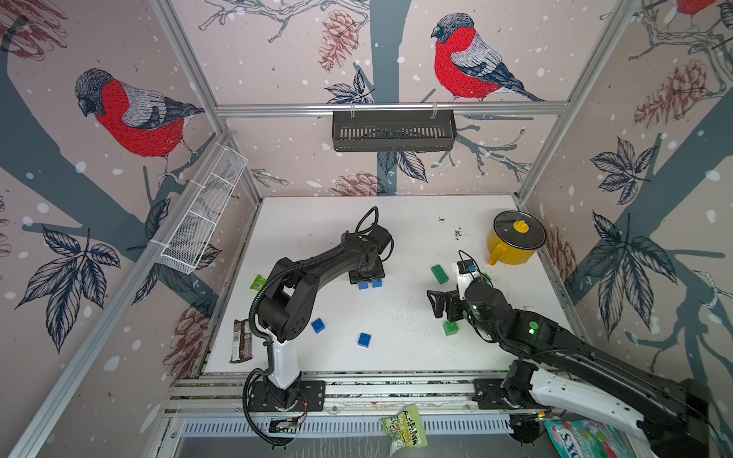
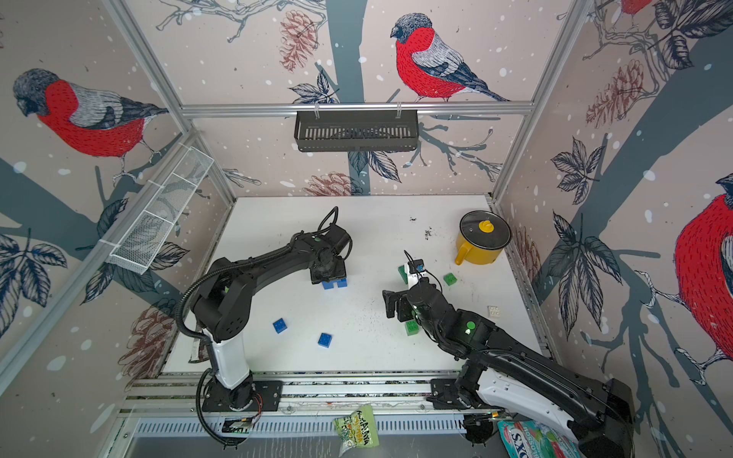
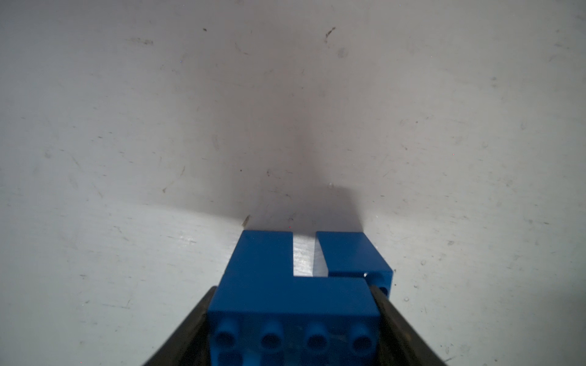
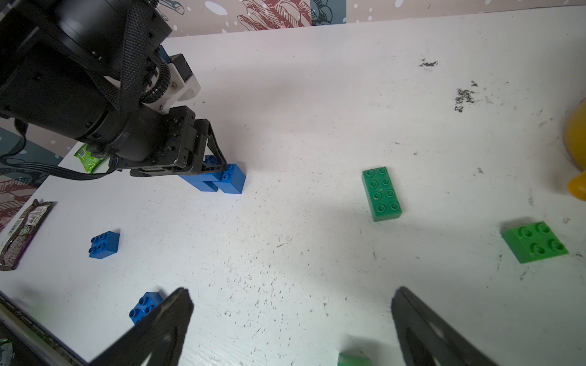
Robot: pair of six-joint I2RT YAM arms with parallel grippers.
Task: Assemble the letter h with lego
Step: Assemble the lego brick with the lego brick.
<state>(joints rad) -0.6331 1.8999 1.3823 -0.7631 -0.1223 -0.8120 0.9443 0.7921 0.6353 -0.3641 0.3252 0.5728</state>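
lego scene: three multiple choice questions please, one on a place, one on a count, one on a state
1. Where on the table does the yellow pot stand? A near the far right corner; B in the middle; C at the near edge.
2. How many loose blue square bricks lie apart from the blue assembly in the left gripper? A one; B two; C four.
3. The right gripper is: A open and empty; B shut and empty; C shut on a brick.

1 A, both top views show the pot by the far right corner.
2 B, two single blue squares lie on the near half of the table.
3 A, its fingers stand wide apart, gripping nothing.
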